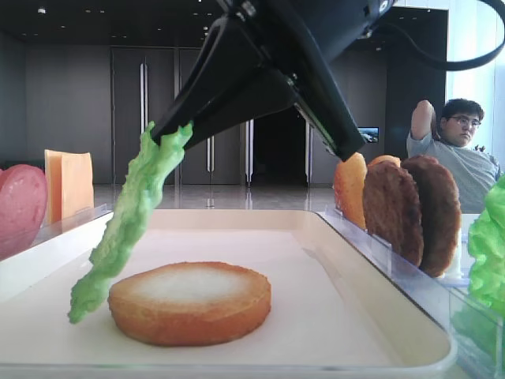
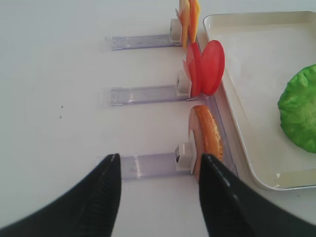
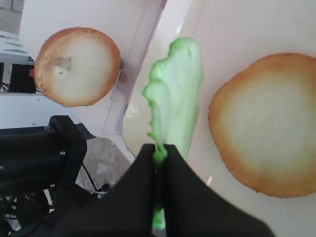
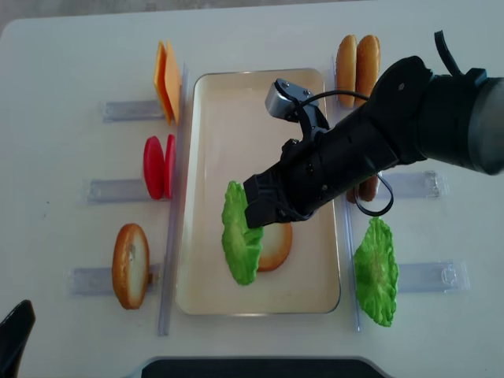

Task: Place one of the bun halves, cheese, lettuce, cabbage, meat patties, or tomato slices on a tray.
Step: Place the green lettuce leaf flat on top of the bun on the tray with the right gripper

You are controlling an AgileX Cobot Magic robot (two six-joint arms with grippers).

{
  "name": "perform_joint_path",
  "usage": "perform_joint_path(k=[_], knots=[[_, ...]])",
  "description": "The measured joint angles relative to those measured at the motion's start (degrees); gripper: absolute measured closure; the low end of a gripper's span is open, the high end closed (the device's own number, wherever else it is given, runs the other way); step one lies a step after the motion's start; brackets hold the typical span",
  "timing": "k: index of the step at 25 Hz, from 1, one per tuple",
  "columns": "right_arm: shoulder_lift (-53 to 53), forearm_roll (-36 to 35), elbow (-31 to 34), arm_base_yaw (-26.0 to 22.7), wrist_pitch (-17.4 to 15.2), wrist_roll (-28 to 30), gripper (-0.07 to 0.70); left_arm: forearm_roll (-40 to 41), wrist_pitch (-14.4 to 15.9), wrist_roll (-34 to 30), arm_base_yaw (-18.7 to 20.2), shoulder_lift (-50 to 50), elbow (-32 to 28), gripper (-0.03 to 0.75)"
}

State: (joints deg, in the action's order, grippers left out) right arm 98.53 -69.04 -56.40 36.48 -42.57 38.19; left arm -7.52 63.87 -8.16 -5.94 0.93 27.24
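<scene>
My right gripper [image 4: 256, 213] is shut on the edge of a green ruffled lettuce [image 4: 240, 240] leaf. The leaf hangs tilted over the cream tray [image 4: 220, 118], with its lower end close to the tray floor [image 1: 355, 316]. Just right of the lettuce [image 1: 130, 221], a bun half [image 1: 189, 302] lies flat on the tray, pale face up. In the right wrist view the black fingers [image 3: 180, 177] pinch the lettuce [image 3: 175, 94] beside that bun half [image 3: 269, 123]. My left gripper [image 2: 159, 160] is open and empty over the table, left of the tray.
Clear holders flank the tray. On the left stand cheese [image 4: 165, 79], tomato slices [image 4: 157, 165] and a bun half [image 4: 130, 265]. On the right are bun halves [image 4: 356, 67], meat patties [image 1: 410, 209] and another lettuce leaf [image 4: 376, 272]. A seated person [image 1: 458, 150] is behind.
</scene>
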Motion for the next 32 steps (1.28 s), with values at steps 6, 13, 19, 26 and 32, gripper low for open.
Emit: perform_joint_path(k=[6, 13, 19, 26, 32], knots=[[0.45, -0.92, 0.0, -1.88, -0.25, 1.92, 0.625, 0.0, 0.0, 0.0, 0.0, 0.0, 0.0, 0.325], [0.49, -0.8, 0.0, -3.9, -1.25, 2.63, 0.625, 0.0, 0.0, 0.0, 0.0, 0.0, 0.0, 0.325], [1.64, -0.75, 0.0, -3.9, -1.98, 2.69, 0.625, 0.0, 0.0, 0.0, 0.0, 0.0, 0.0, 0.325], [2.66, -0.75, 0.0, -3.9, -1.98, 2.74, 0.625, 0.0, 0.0, 0.0, 0.0, 0.0, 0.0, 0.325], [2.66, -0.75, 0.0, -3.95, -2.89, 2.74, 0.625, 0.0, 0.0, 0.0, 0.0, 0.0, 0.0, 0.325]])
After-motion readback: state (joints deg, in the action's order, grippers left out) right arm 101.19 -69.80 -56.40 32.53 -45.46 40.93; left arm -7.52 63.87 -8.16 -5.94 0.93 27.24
